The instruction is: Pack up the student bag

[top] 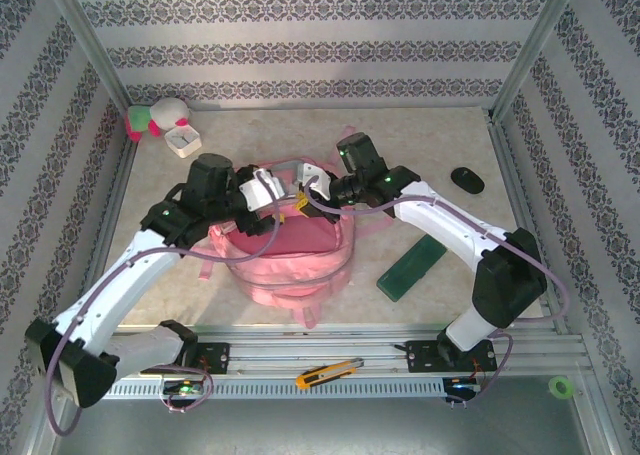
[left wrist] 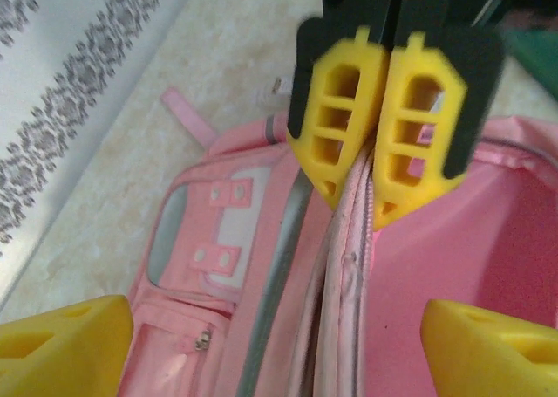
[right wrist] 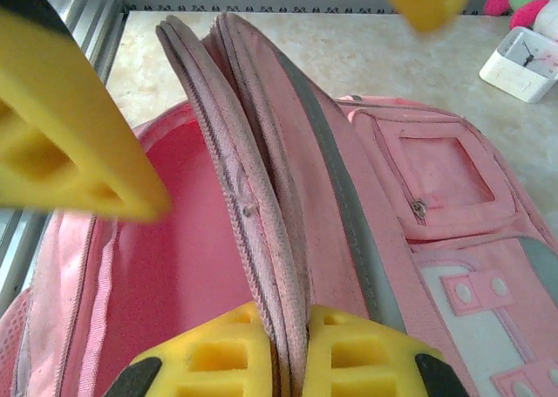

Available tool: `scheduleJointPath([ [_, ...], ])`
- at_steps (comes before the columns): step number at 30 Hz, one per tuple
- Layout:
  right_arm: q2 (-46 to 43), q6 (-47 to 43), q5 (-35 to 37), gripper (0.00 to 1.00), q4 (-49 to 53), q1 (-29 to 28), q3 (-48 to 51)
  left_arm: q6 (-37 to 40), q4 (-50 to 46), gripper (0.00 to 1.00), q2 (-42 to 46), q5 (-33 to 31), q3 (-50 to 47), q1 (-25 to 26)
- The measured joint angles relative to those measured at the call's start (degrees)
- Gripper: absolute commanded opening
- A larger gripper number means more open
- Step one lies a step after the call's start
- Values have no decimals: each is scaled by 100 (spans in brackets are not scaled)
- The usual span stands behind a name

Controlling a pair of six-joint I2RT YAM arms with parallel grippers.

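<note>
The student bag [top: 290, 255], a large pink backpack, lies in the middle of the table with its main compartment unzipped. My right gripper [right wrist: 292, 353] is shut on the bag's zip rim [right wrist: 261, 205] and holds the flap upright. Its yellow fingers [left wrist: 349, 109] show pinching that same rim in the left wrist view. My left gripper [left wrist: 279, 353] is open, its fingers [left wrist: 65, 340] wide apart on either side of the rim with nothing gripped. Both grippers meet over the bag's far edge, the left [top: 285, 203] beside the right [top: 315, 190]. The pink lining [right wrist: 183, 240] shows inside.
A pink-and-white plush toy [top: 150, 120] and a small white clock [top: 183, 137] sit at the back left. A black mouse [top: 467, 180] lies at the right, a green case [top: 412, 270] beside the bag. A yellow utility knife [top: 328, 374] rests on the front rail.
</note>
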State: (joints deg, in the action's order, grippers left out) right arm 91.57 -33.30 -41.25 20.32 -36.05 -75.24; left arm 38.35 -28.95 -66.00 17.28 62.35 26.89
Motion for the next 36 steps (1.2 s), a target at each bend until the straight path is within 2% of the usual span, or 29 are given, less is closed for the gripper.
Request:
scheduleJointPath([
  [2, 9, 20, 0, 1, -26, -22, -33, -13, -92, 63, -258, -251, 4, 44],
  [4, 9, 59, 7, 8, -50, -22, -39, -48, -177, 46, -435, -452, 7, 50],
  [7, 4, 361, 52, 30, -136, -13, -39, -114, -212, 16, -391, -619, 0, 63],
  [9, -107, 798, 136, 45, -352, 48, -24, -210, -103, 8, -208, -734, -146, 90],
  [12, -608, 1921, 586, 56, -468, 221, 186, -507, 116, 7, 79, -833, -407, 74],
  [15, -1314, 3440, 1261, 62, -280, 660, 535, -863, 243, 6, 151, -855, -461, 68],
  [19, -2170, 5215, 2157, 70, 509, 1375, 1239, -1322, 485, 6, 234, -872, -643, 31],
  [22, -2605, 6144, 2732, 75, 1429, 1727, 1862, -1545, 544, 6, 302, -874, -710, 31],
  [28, -3193, 7184, 3602, 80, 2841, 2070, 2894, -1773, 551, 6, 382, -874, -728, 2],
  [33, -3182, 7624, 3928, 83, 3073, 2131, 3309, -1902, 603, 6, 391, -846, -772, 0],
  [36, -2868, 7735, 4079, 85, 3049, 2170, 3438, -1971, 673, 6, 391, -828, -824, 0],
])
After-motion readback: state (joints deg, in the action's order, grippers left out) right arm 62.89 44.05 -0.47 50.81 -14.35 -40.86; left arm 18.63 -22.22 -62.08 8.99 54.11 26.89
